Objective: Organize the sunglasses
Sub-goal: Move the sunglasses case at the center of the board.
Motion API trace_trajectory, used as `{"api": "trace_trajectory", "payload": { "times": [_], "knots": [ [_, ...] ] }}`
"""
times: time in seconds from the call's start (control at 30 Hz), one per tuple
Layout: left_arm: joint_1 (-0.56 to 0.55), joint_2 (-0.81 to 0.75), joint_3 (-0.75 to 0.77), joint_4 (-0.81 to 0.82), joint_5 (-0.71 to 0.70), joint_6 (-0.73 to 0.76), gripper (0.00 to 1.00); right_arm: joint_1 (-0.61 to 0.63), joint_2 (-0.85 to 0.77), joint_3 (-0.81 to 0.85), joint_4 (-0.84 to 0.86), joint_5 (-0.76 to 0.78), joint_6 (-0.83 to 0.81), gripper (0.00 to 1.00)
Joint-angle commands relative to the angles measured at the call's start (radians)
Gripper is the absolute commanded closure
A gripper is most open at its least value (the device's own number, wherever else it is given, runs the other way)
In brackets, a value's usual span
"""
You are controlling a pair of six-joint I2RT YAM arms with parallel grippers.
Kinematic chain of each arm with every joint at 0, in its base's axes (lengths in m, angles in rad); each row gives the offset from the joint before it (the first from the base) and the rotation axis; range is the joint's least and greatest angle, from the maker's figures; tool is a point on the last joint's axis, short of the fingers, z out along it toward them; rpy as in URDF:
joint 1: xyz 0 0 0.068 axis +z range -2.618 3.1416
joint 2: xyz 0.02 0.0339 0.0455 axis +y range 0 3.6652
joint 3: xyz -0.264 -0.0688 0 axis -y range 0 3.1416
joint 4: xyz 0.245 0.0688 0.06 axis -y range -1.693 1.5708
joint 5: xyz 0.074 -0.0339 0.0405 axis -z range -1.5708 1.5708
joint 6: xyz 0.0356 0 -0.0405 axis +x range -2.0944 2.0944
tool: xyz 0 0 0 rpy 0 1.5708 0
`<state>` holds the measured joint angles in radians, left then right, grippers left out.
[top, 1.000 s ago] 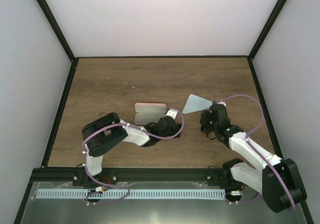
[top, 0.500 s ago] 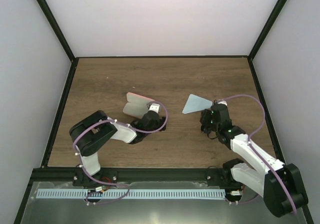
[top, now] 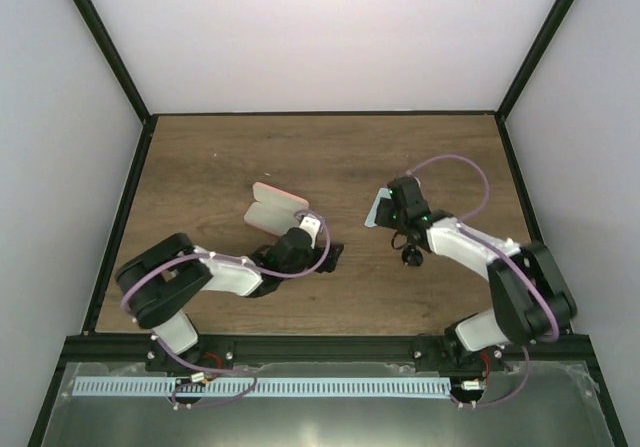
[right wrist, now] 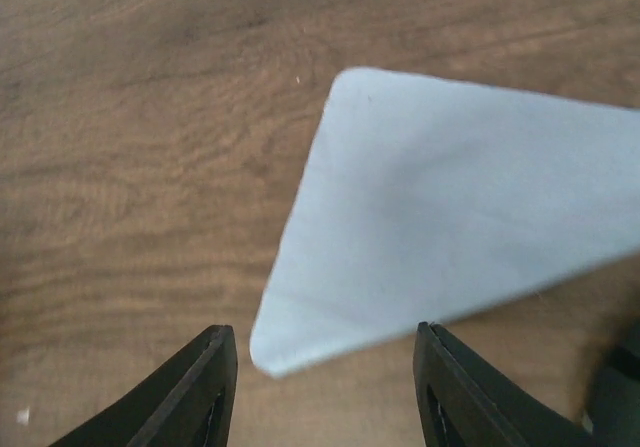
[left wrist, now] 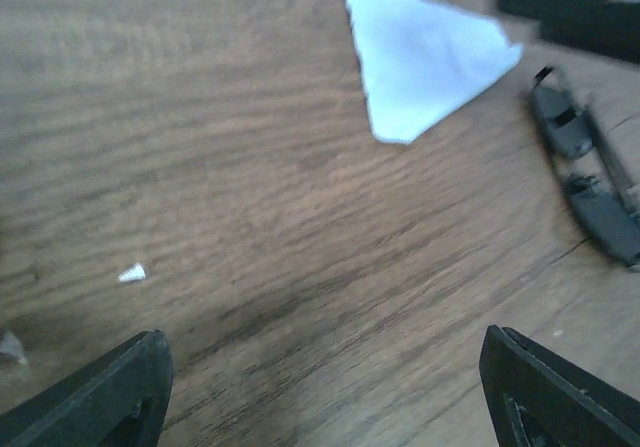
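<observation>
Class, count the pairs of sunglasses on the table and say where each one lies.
1. The sunglasses lie on the wooden table, close beside the blue cloth. Another pair could be hidden under the robot arms.

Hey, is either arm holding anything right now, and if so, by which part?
Nothing is held. The left jaws stand open over the wooden table; the right jaws stand open above the blue cloth, not pinching it. The sunglasses lie free.
</observation>
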<state>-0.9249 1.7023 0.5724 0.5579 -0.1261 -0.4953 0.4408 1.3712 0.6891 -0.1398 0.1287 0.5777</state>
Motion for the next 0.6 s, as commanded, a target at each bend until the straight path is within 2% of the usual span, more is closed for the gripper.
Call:
{"api": "trace_trajectory", "payload": {
  "times": [0.0, 0.1, 0.17, 0.2, 0.3, 0.47, 0.57],
  "knots": [
    [-0.001, -0.162, -0.020, -0.064, -0.005, 0.026, 0.13, 0.004, 0.182, 0.138, -0.004, 0.031, -0.022, 0.50],
    [-0.001, -0.317, -0.013, -0.243, -0.083, 0.037, 0.10, 0.003, 0.285, 0.202, -0.013, 0.031, -0.028, 0.51],
    [0.000, -0.422, -0.006, -0.343, -0.154, 0.007, 0.03, 0.004, 0.328, 0.215, -0.008, 0.018, -0.035, 0.52],
    [0.002, -0.467, 0.010, -0.397, -0.169, -0.017, 0.00, 0.004, 0.339, 0.215, -0.003, 0.003, -0.038, 0.52],
    [0.004, -0.548, 0.101, -0.545, -0.165, -0.045, 0.00, 0.007, 0.373, 0.216, 0.011, -0.072, -0.055, 0.51],
    [0.003, -0.470, 0.354, -0.799, -0.226, -0.015, 0.00, 0.091, 0.425, 0.253, -0.017, -0.103, -0.084, 0.51],
    [0.003, -0.421, 0.411, -0.817, -0.304, 0.027, 0.00, 0.145, 0.424, 0.259, -0.031, -0.120, -0.094, 0.51]
  ]
}}
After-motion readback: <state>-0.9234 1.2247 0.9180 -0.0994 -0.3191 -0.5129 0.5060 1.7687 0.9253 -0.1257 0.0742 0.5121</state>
